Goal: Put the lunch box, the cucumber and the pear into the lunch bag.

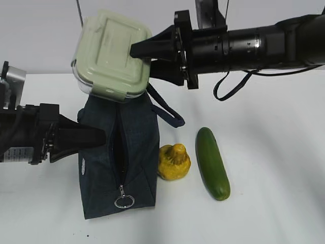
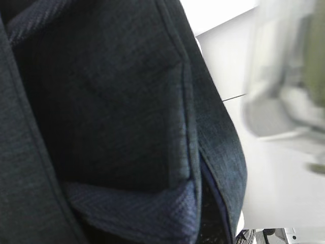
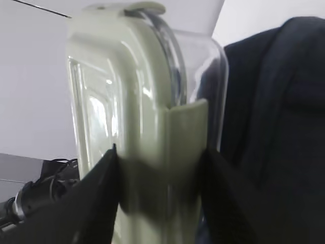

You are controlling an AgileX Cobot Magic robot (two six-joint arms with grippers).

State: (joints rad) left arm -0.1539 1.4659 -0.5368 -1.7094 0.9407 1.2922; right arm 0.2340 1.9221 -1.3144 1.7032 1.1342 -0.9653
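Exterior view: right hand [image 1: 139, 60] is clamped on the box [image 1: 109, 53], held tilted in the air above the bag [image 1: 119, 152]. Left hand [image 1: 99, 136], fingers together, pinches the bag's left side by the open zipper. Pear [image 1: 174, 162] and cucumber [image 1: 212, 162] lie on the desk [image 1: 274, 152] beside the bag.

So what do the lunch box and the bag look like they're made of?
Lunch box: looks like rigid plastic, with a glossy sage lid and a glossy clear base that shows reflections in the right wrist view. Lunch bag: woven dark navy fabric, matte, visible weave; its metal ring pull shines.
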